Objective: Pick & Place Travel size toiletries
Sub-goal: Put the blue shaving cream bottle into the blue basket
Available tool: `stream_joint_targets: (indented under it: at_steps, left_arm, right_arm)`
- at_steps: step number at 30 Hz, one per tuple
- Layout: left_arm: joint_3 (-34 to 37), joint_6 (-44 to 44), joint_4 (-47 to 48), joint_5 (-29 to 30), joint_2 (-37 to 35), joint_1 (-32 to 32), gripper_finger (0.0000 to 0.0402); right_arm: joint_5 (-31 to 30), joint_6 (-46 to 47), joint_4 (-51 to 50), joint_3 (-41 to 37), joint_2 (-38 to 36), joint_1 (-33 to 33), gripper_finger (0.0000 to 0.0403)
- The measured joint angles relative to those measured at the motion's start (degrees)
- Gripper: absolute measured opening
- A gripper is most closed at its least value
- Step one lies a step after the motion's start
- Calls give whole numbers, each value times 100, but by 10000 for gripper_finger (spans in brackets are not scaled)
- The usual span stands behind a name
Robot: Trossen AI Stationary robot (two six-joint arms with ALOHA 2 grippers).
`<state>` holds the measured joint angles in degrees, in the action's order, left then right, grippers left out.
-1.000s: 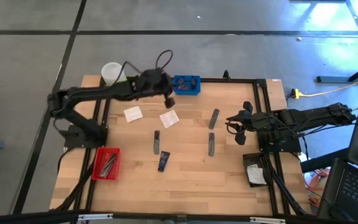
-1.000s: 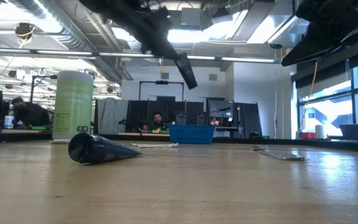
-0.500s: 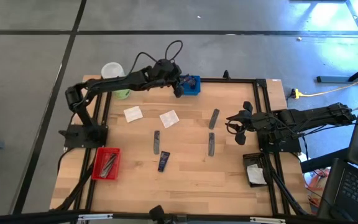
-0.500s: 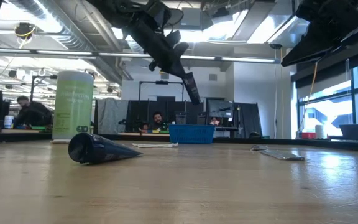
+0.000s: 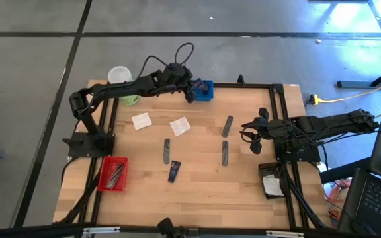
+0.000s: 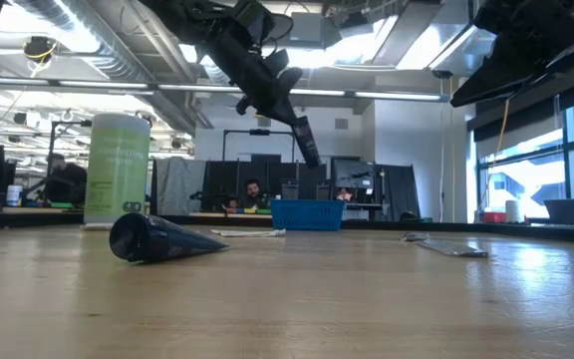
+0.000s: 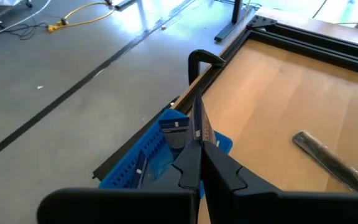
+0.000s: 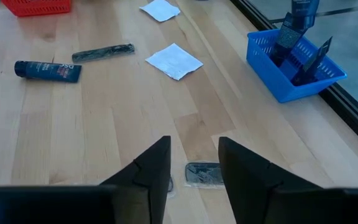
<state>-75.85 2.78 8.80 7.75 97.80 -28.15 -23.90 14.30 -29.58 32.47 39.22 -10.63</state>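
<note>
A: One item is in transit: the left gripper (image 5: 192, 92) has swung from above the white sachets up to the blue tray (image 5: 206, 90) at twelve o'clock on the table, and its fingers are clamped on a flat dark sachet (image 7: 200, 121).

B: Released yet?

A: No. In the left wrist view the sachet hangs pinched between the closed fingers, right over the tray. The arm has not shifted over the last half second, so I judge it is poised to let go.

B: And the rest of the toiletries?

A: Two white sachets (image 5: 141, 121) sit at about eleven o'clock from the table's centre, well apart from the tray. Three slim grey combs (image 5: 167, 151) lie around the centre, and the dark navy tube (image 5: 174, 172) is at seven o'clock.

B: The other arm?

A: The right gripper (image 5: 256, 135) waits at three o'clock, above the wood, holding nothing. Its fingers (image 8: 148, 165) stand apart, seemingly a touch wider than a second ago.

B: So what does it mean?

A: One more piece is nearly sorted; several remain on the wood.
</note>
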Motion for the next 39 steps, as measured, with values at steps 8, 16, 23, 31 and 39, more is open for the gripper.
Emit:
stream_joint_targets:
  at_steps: [8,16,23,31,39]
  left_arm:
    - [-2,-1,2,151,102,-107,2]
    - [-2,1,-292,116,599,-269,2]
    - [-2,103,-406,18,932,-400,2]
    - [2,145,-608,0,1265,-399,2]
    - [-7,114,-779,-6,1560,-399,2]
  right_arm:
    - [0,0,0,0,0,0,128]
    - [0,-2,0,0,-1,0,110]
    - [0,0,0,0,-2,0,98]
    - [0,-2,0,0,0,0,86]
    - [0,-2,0,0,-2,0,76]
